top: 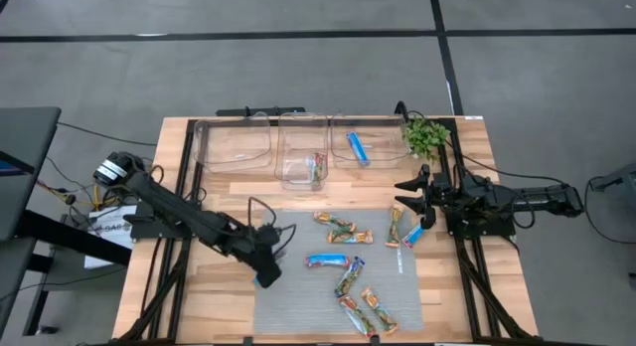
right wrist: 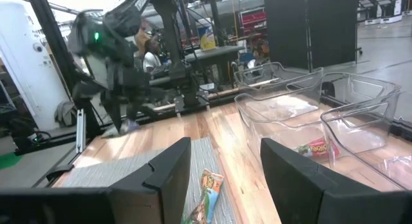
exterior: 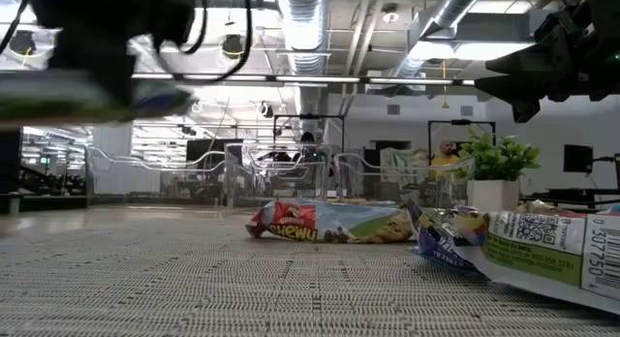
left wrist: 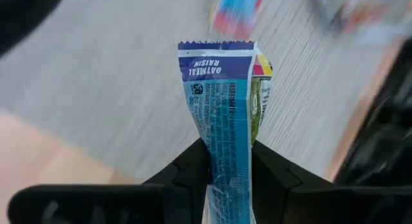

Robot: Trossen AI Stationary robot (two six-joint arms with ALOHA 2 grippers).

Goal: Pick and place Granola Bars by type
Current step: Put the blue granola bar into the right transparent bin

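My left gripper (top: 266,273) is over the left edge of the grey mat (top: 298,316), shut on a blue granola bar (left wrist: 222,108). My right gripper (top: 405,193) is open and empty above the table's right side, near the plant. In the right wrist view its fingers stand apart (right wrist: 222,166) over a green and orange bar (right wrist: 206,192) on the mat. Several more bars lie flat on the mat, blue (top: 327,259) and green and orange (top: 350,237). One blue bar (top: 356,147) lies in the right bin and one green and red bar (top: 316,167) in the middle bin. My left gripper pinches the blue bar between its two fingers at a narrow, squeezed part of the wrapper (left wrist: 228,163). The rest of the bar sticks out past the fingertips to its crimped end (left wrist: 215,56). In the low view the bar (exterior: 87,100) is lifted clear of the mat.
Three clear bins stand in a row at the back: left (top: 234,142), middle (top: 303,147) and right (top: 383,152). A small green plant (top: 425,135) stands at the back right, close to my right gripper. Bare wood (top: 209,306) lies left of the mat.
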